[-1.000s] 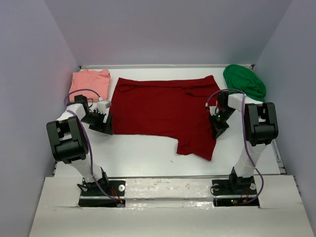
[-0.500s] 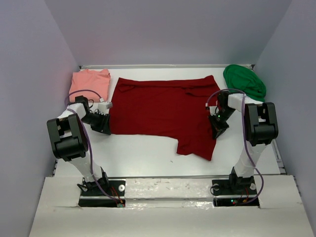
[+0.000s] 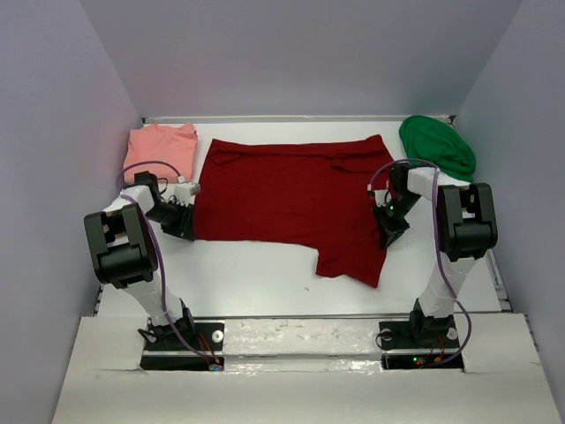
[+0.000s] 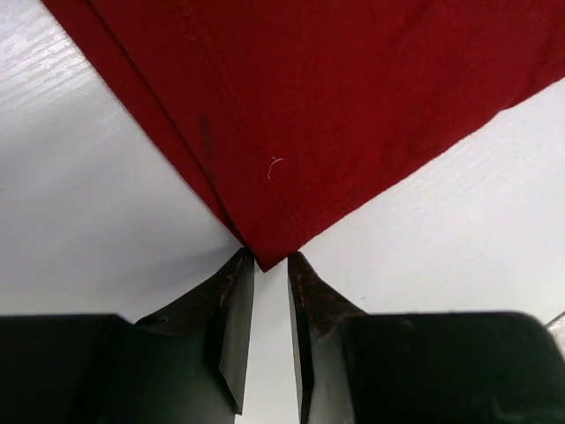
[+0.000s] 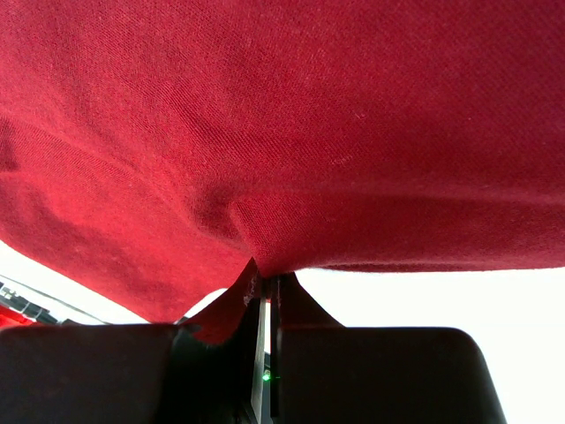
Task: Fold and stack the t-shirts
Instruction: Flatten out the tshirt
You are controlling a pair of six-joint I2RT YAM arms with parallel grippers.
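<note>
- Left gripper (image 4: pixel 269 258): jaws a narrow gap apart, with white table (image 3: pixel 256 278) showing between them.
- It sits low at the near-left corner of the red shirt (image 3: pixel 291 190). The corner tip lies just inside the mouth of the fingers (image 4: pixel 231 305); cannot tell if it is pinched.
- Right gripper (image 5: pixel 265 276): jaws closed on the red shirt's right edge. The cloth is bunched into a small peak at the tips.
- In the top view both grippers are down at table level, 1 at each side of the red shirt, left arm on the left.
- Red shirt: spread flat mid-table, wide side to side, between the 2 arms. A flap on its near-right side reaches toward the near edge, next to the right gripper.
- The wrist view shows a stitched hem along the red shirt's left edge and a bit of pale lint on the cloth.
- Pink shirt (image 3: pixel 161 148): folded flat in the far-left corner, just beside the red shirt, with a thin strip of table between.
- Green shirt (image 3: pixel 437 144): loose rounded heap in the far-right corner, apart from the red shirt.
- The 3 shirts lie separate; none is stacked on another.
</note>
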